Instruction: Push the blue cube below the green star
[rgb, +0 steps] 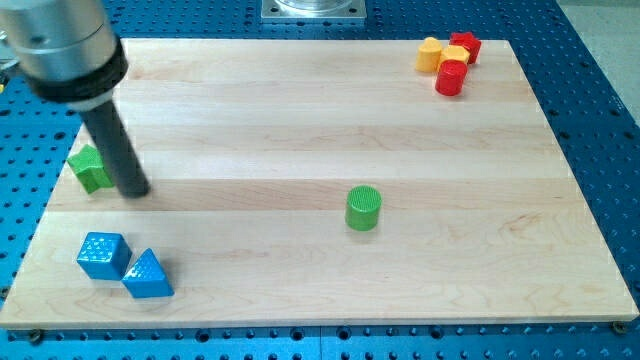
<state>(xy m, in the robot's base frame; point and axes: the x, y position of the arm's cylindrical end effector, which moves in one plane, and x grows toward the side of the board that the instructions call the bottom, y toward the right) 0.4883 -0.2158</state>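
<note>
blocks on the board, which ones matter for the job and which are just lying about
For the job: blue cube, green star, my tip just right of the star.

Lying about: blue triangular block, green cylinder, red cylinder, yellow block, red star.

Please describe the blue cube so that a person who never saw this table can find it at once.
Look at the wooden board's corner at the view's bottom left. Two blue blocks touch there: the blue cube is the left one, with a square top, while the blue triangular block is pointed.
</note>
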